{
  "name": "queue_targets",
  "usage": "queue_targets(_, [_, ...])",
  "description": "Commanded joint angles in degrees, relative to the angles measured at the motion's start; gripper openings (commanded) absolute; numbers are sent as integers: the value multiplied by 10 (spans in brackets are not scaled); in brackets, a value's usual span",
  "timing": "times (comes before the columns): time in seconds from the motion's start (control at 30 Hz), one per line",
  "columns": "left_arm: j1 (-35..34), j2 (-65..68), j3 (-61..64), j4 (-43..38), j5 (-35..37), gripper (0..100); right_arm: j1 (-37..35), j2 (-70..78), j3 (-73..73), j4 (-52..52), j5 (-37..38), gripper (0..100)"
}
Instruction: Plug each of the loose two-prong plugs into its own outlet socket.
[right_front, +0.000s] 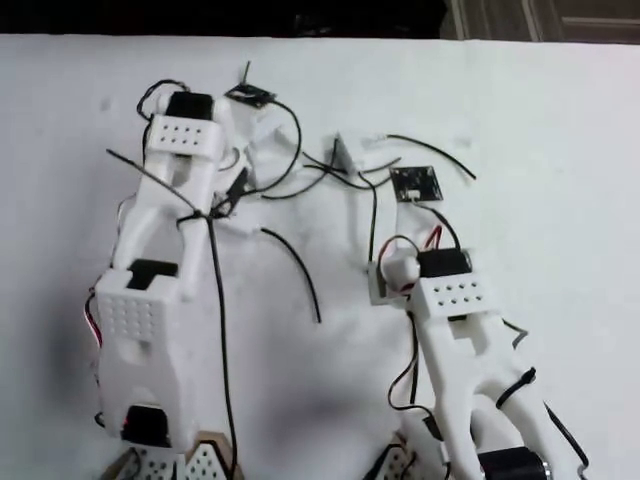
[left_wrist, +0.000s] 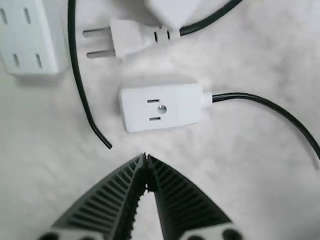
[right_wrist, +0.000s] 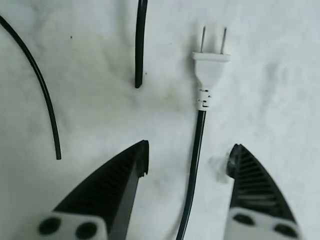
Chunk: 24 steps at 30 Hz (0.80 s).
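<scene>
A white outlet socket (left_wrist: 160, 106) lies flat on the white table with its black cord (left_wrist: 270, 107) trailing off. Just short of it sits my left gripper (left_wrist: 146, 160), shut and empty, tips pointing at the socket's side. Beyond the socket lies a white two-prong plug (left_wrist: 127, 40), prongs toward a second white outlet block (left_wrist: 30, 37). My right gripper (right_wrist: 189, 154) is open and low over the table. The black cord (right_wrist: 192, 170) of another white two-prong plug (right_wrist: 210, 65) runs between its fingers, the plug ahead of the tips and prongs pointing away.
Loose black cord ends lie about: one (left_wrist: 87, 105) beside the socket, two (right_wrist: 141, 45) (right_wrist: 40, 90) near the right gripper, one (right_front: 295, 265) between the arms in the high view. Both white arms stand at the table's near side.
</scene>
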Motion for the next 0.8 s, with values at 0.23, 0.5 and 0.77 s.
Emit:
queue_targets(0.23, [10, -16, -33, -35, -250, 86, 6, -16, -3, -7, -1, 248])
queue_targets(0.5, [6, -123, 47, 19, -368, 19, 3, -19, -3, -7, -1, 248])
queue_targets(0.77, [7, -233, 295, -154, -411, 50, 1, -19, -3, -7, -1, 248])
